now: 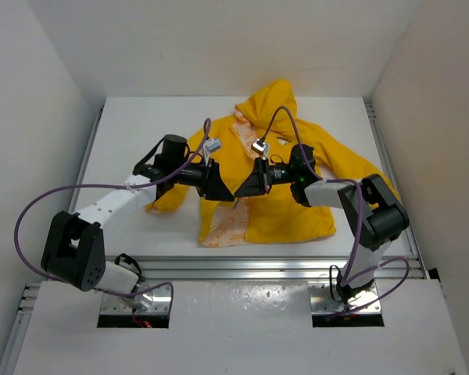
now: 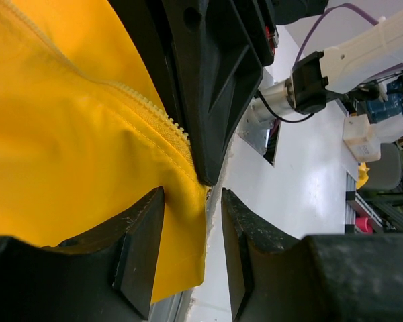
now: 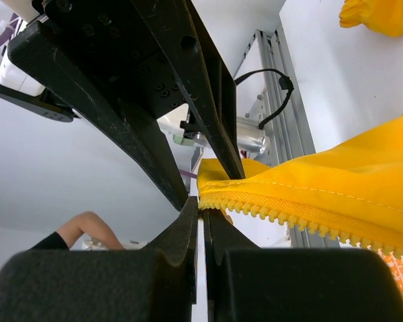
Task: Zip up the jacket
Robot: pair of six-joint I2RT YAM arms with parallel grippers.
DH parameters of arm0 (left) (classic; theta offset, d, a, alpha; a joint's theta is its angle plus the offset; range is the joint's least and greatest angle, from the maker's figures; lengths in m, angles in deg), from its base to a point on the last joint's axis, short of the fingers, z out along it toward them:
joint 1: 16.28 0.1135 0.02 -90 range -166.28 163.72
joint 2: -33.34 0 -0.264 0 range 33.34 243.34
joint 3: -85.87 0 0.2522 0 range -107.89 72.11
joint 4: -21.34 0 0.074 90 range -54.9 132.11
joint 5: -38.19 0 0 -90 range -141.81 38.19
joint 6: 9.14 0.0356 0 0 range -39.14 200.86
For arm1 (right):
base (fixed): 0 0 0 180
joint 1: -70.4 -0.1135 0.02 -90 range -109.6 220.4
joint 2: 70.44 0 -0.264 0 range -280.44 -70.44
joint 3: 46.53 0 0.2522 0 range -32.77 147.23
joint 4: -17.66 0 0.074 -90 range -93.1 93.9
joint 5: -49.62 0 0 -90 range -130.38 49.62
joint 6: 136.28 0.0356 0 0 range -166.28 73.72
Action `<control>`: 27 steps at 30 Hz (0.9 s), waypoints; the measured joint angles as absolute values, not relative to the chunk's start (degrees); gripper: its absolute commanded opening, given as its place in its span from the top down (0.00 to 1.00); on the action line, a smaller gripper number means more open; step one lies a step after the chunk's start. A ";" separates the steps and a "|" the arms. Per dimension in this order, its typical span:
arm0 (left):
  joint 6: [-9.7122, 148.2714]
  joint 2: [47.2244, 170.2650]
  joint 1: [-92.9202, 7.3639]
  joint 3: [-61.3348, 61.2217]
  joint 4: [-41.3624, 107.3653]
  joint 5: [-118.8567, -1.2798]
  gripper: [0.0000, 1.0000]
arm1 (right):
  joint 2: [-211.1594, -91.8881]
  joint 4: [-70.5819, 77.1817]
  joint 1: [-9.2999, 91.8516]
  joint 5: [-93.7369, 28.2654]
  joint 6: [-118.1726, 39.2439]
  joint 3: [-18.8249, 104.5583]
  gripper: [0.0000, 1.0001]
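At the near table edge, a ribbed aluminium rail [image 1: 258, 262] borders the flat white table [image 1: 141, 133]. The jacket [image 1: 289, 199] lies spread on this surface, centre to right, with its hem toward the arms. Its shell is thin, smooth, bright yellow fabric. The front panel on the left of the top view is folded back, exposing pale lining [image 1: 223, 223] with an orange-and-white pattern. Both grippers meet over the lower half of the front opening. The right gripper [image 3: 201, 206] is clenched: its black, wedge-shaped fingers pinch the end of the zipper edge, where small yellow zipper teeth [image 3: 289, 216] run along a stitched tape. The left gripper [image 2: 191, 201] stands released. Its matt, scuffed black fingers [image 2: 138, 241] are apart, and the jacket's edge hangs between them with a visible gap on one side. Farthest away, the pointed hood [image 1: 275, 101] lies flat near the rear wall.
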State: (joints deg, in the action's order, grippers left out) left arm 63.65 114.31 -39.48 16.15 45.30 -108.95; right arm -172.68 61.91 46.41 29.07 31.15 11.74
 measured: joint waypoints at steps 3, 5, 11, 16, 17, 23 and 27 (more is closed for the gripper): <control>64.32 114.31 -39.70 16.15 45.54 -109.06 0.56 | -172.68 61.76 46.41 29.10 30.84 11.74 1.00; 64.87 114.31 -39.90 16.15 46.02 -109.08 0.57 | -172.68 61.67 46.41 29.14 30.69 11.74 1.00; 66.62 114.31 -40.00 16.15 46.85 -109.06 0.57 | -172.68 61.65 46.41 29.29 30.65 11.74 1.00; 67.97 114.31 -40.07 16.15 47.99 -109.00 0.61 | -172.68 61.63 46.41 29.34 30.62 11.74 1.00; 68.22 114.33 -40.16 16.15 48.06 -108.97 0.61 | -172.68 61.61 46.41 29.36 30.60 11.74 1.00; 68.81 114.74 -40.81 16.15 48.36 -108.93 0.61 | -172.68 61.02 46.41 29.34 30.19 11.74 1.00; 69.24 115.51 -40.99 16.13 48.45 -108.86 0.64 | -172.68 60.73 46.41 29.31 30.14 11.74 1.00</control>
State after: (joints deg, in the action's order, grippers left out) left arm 69.24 115.51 -40.99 16.13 48.45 -108.86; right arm -172.68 60.73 46.41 29.31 30.14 11.74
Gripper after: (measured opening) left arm 0.370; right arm 0.012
